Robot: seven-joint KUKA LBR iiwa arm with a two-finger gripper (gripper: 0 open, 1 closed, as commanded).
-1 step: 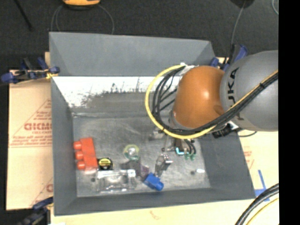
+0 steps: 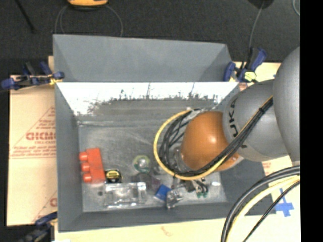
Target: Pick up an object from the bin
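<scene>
Fig. 1. View from above into the grey bin (image 2: 68, 150), the arm (image 2: 262, 125) reaching in from the right. Under the orange cover (image 2: 202, 137) and the loop of cables (image 2: 164, 140), the pincer (image 2: 175, 189) sits low over the bin floor near the front wall. It is just beside a small blue piece (image 2: 161, 192), with green-and-white bits (image 2: 203, 191) on its other side. Whether the pincer is apart or together cannot be told, as the wrist hides it, and nothing can be seen held in it.

To the left lie a clear plastic piece (image 2: 123, 191), a clear ball (image 2: 142, 163), a yellow-and-black piece (image 2: 113, 175) and, farther off, a red block (image 2: 91, 166).

The step in hand appears to be the descent onto the blue piece. It would go best with the pincer centred over that one piece, clear of its neighbours and the front wall, and a straight lift after closing.
</scene>
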